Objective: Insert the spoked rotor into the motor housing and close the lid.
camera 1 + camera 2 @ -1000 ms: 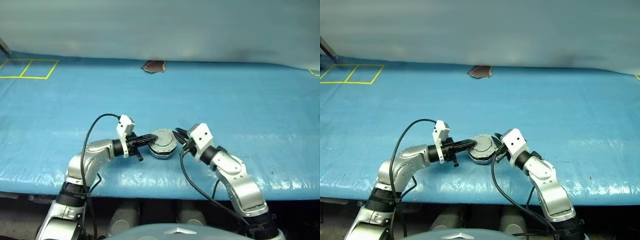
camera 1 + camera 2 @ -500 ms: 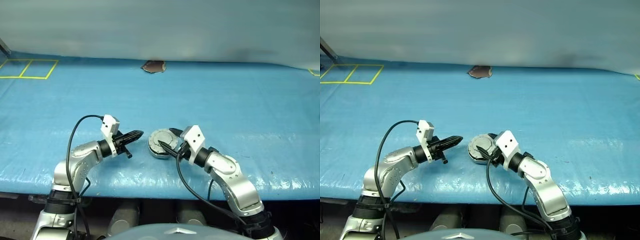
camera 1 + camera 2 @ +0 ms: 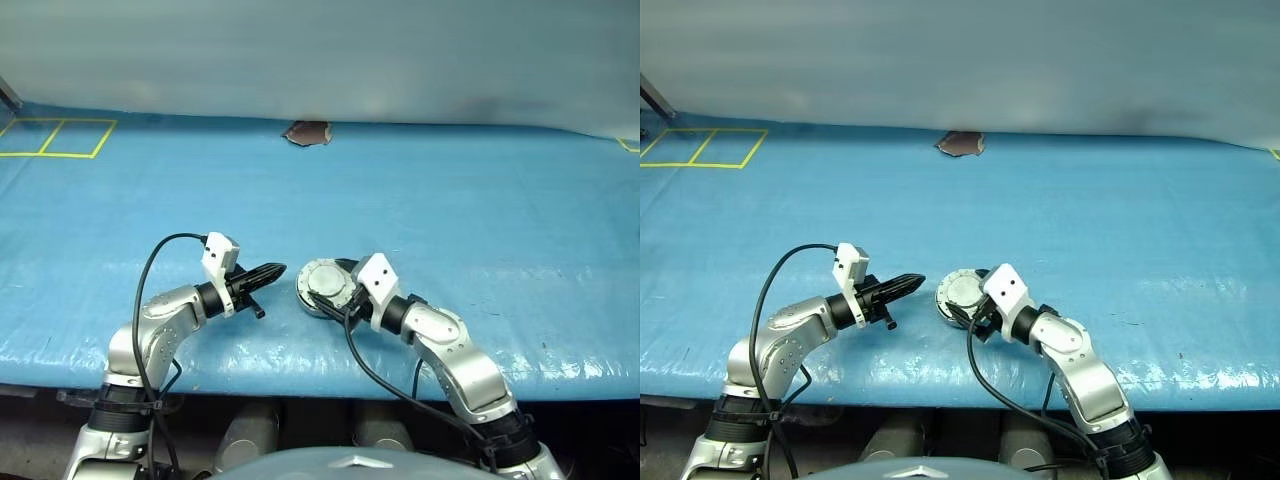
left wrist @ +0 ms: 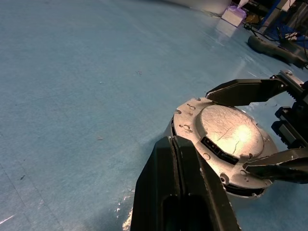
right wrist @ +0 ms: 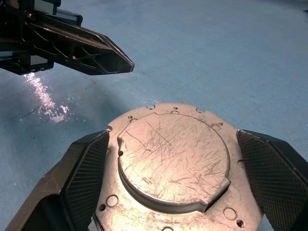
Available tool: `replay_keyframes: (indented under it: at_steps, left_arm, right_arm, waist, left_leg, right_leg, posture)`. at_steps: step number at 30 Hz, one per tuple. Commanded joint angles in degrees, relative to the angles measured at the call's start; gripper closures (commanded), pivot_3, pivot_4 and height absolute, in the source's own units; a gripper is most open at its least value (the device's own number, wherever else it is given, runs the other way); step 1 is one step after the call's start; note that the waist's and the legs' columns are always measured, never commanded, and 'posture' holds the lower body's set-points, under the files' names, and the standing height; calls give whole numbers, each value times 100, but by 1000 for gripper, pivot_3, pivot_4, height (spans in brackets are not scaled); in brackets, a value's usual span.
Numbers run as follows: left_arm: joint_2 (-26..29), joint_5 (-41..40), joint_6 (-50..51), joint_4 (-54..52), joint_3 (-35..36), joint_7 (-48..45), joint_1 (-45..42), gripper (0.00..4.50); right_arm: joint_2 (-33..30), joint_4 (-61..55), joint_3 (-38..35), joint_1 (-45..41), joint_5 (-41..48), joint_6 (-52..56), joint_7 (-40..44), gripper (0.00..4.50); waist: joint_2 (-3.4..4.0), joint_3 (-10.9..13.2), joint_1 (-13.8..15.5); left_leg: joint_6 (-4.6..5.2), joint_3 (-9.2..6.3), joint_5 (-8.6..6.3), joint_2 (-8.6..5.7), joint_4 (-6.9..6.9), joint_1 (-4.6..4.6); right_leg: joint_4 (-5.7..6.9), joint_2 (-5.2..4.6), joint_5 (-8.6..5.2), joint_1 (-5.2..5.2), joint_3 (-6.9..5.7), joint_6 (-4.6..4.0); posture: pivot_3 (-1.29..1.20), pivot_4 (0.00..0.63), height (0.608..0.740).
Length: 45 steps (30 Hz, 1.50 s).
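The lid (image 5: 172,161), a round silver-grey metal disc with a scratched raised centre and small holes around its flange, lies shut on top of the motor housing (image 4: 243,186), whose dark lower edge shows beneath it. The closed assembly sits on the blue plastic-covered table (image 3: 480,210), near its front edge and between the two arms.

The right gripper (image 5: 173,173) has its two black, textured fingers (image 5: 86,173) spread wide, one on each side of the lid; each is near the rim, and whether they touch it cannot be told.

The left gripper (image 3: 272,272) has its two black fingers pressed together with nothing between them. It points toward the lid from the robot's left and stands just beside it, with a strip of blue surface between its tip and the rim.

At the far edge of the table lies a small brown patch (image 3: 308,132), and yellow tape lines (image 3: 55,137) mark squares at the far left corner.
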Motion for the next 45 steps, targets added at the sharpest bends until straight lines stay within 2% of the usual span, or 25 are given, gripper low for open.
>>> replay_keyframes:
  at_steps: [1,4,5,15,24,45]
  left_arm:
    - [22,-23,-102,-247,64,32,2,4500]
    - [28,-15,-113,-236,65,57,6,4500]
    - [30,-13,-120,-226,64,62,8,4500]
    - [28,37,-142,-215,30,101,72,4500]
    - [32,98,-130,-215,-16,122,109,4500]
    - [23,195,-141,-116,-59,108,84,4500]
  right_arm:
    - [31,-50,8,-61,37,24,-7,439]
    - [12,-57,-6,-40,20,17,-24,1328]
    - [5,-68,-4,-40,12,16,-26,1408]
    - [240,-397,-164,-165,398,500,-108,1408]
    - [151,-393,49,-200,206,644,-206,1408]
    - [422,-541,372,-93,141,1124,-575,1408]
  waist:
    - [0,0,2]
    - [0,0,6]
    - [0,0,6]
    - [0,0,1]
    - [0,0,-9]
    - [0,0,-51]
  left_leg:
    - [0,0,0,1,0,0]
    - [0,-1,0,1,0,0]
    - [0,-1,0,0,0,0]
    - [0,-2,0,2,0,0]
    - [0,0,0,1,-1,0]
    - [-2,2,1,4,-3,0]
  right_leg:
    - [0,0,0,0,0,0]
    - [0,0,0,0,0,0]
    - [0,0,0,1,0,1]
    - [0,0,0,0,0,0]
    - [0,0,-2,-1,0,3]
    - [1,2,-3,-6,0,6]
  posture:
    - [0,150,740]
    - [0,150,740]
    - [0,150,740]
    - [0,150,740]
    - [0,150,740]
    - [0,150,740]
